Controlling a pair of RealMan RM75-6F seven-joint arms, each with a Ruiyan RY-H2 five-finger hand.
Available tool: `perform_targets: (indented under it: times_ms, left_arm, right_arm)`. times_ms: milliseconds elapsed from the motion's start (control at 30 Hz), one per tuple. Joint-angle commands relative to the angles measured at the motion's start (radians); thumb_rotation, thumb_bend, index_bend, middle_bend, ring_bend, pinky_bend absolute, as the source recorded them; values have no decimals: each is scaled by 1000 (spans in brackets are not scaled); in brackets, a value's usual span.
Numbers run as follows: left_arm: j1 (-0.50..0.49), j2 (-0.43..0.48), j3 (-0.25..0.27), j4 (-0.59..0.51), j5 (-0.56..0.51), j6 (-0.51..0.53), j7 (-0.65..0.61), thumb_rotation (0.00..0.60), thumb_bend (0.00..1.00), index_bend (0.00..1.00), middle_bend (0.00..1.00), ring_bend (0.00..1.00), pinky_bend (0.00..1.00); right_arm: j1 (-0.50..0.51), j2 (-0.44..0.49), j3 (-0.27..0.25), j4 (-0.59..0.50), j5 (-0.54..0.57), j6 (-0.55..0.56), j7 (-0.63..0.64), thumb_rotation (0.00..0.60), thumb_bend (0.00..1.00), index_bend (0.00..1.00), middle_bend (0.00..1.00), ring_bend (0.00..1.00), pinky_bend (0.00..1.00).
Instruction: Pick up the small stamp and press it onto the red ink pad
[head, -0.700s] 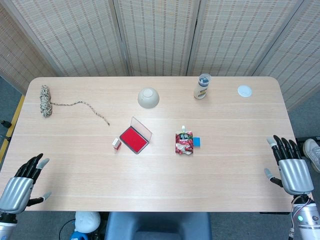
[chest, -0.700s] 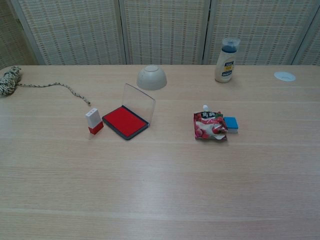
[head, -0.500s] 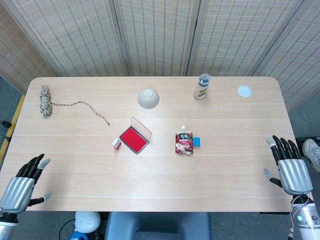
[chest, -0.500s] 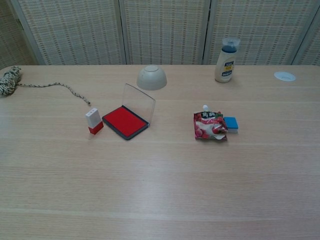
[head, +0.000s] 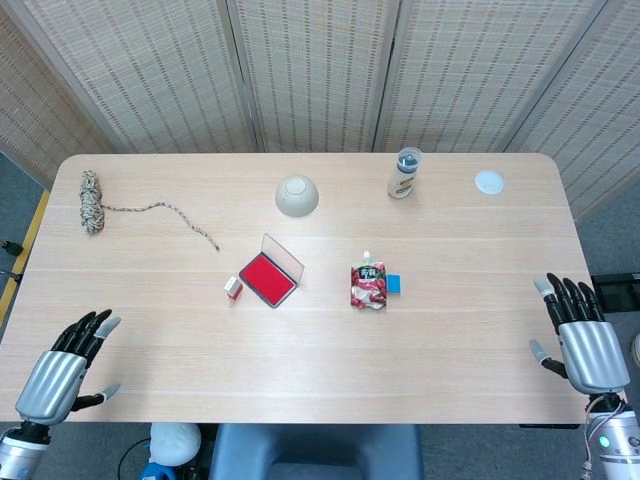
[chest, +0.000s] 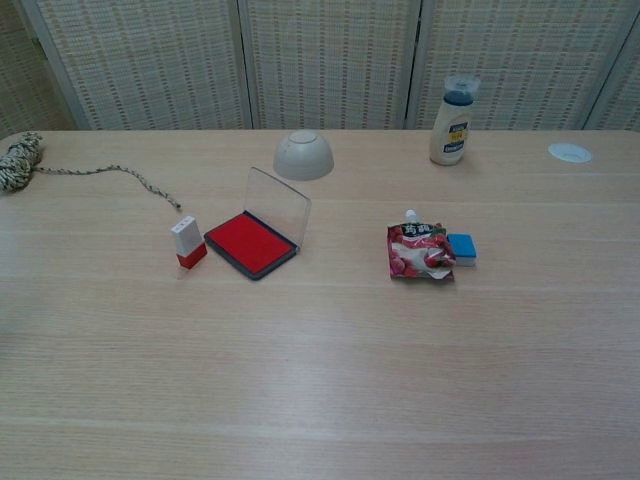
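Note:
The small stamp (head: 233, 289) (chest: 187, 243), white on top and red below, stands upright on the table just left of the red ink pad (head: 267, 277) (chest: 250, 243). The pad's clear lid is raised at its far side. My left hand (head: 62, 371) hovers at the table's front left corner, fingers spread, holding nothing. At the front right edge my right hand (head: 583, 336) is also spread and empty. Both hands are far from the stamp, and the chest view shows neither.
A red snack pouch (head: 368, 285) with a small blue block (head: 393, 284) lies right of the pad. An upturned bowl (head: 297, 195), a bottle (head: 404, 173) and a white disc (head: 489, 181) sit along the back. A twine bundle (head: 91, 200) lies at the back left.
My left hand has shifted a little to the right. My right hand has drawn slightly back. The stamp and pad have not moved.

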Motion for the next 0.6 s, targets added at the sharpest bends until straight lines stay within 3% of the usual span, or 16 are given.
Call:
perform_targets:
  times_ms: [33, 100, 167, 400, 600]
  left_arm:
    - [-39, 37, -22, -54, -13, -47, 34, 600, 206, 0, 649, 323, 240]
    - [-62, 61, -38, -94, -33, -81, 78, 600, 206, 0, 781, 486, 332]
    - [-92, 78, -60, -143, -61, -127, 150, 600, 206, 0, 845, 579, 401]
    - [-223, 89, -121, -235, -114, -295, 242, 600, 206, 64, 935, 735, 460]
    - [-338, 60, -169, -230, -180, -436, 269, 600, 206, 165, 994, 846, 631]
  right_arm:
    - [-5, 1, 0, -1, -5, 8, 9, 600, 282, 0, 0, 0, 0]
    - [-4, 5, -1, 0, -3, 4, 13, 600, 282, 0, 0, 0, 0]
    - [0, 9, 1, 0, 2, -4, 18, 600, 283, 0, 0, 0, 0]
    - [9, 9, 9, 2, 26, -27, 16, 600, 282, 0, 0, 0, 0]
    - [16, 18, 15, -2, 50, -49, 26, 600, 282, 0, 0, 0, 0]
